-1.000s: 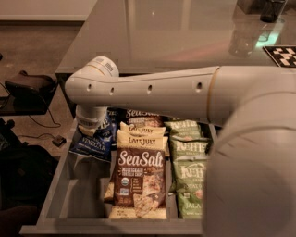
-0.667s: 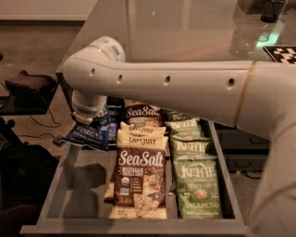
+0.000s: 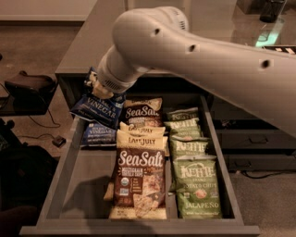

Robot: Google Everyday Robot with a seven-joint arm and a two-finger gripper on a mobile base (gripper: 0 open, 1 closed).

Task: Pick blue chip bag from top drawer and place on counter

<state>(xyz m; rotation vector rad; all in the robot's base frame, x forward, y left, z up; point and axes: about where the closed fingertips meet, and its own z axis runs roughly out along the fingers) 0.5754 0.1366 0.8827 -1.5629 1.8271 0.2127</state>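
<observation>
My gripper [image 3: 96,88] sits under the big white wrist of my arm [image 3: 152,37], above the far left corner of the top drawer [image 3: 64,166]. It is shut on the top edge of the blue chip bag [image 3: 98,110], a dark-blue bag with white VINEGAR lettering. The bag hangs tilted in the air, above the drawer's left rim and just below the counter's edge. The open drawer is wide, shallow and grey. The glossy grey-brown counter [image 3: 88,46] lies behind and above it. My arm hides much of the counter.
A second blue vinegar bag [image 3: 98,134] lies in the drawer's far left. Brown Sea Salt bags [image 3: 138,178] fill the middle row and green Jalapeno bags [image 3: 196,187] the right row. Dark drawers with bar handles [image 3: 256,139] are at right. A dark object [image 3: 270,9] stands on the counter.
My arm has risen and swung up and right. The blue chip bag has come up out of the drawer with the gripper, uncovering the second blue bag below it.
</observation>
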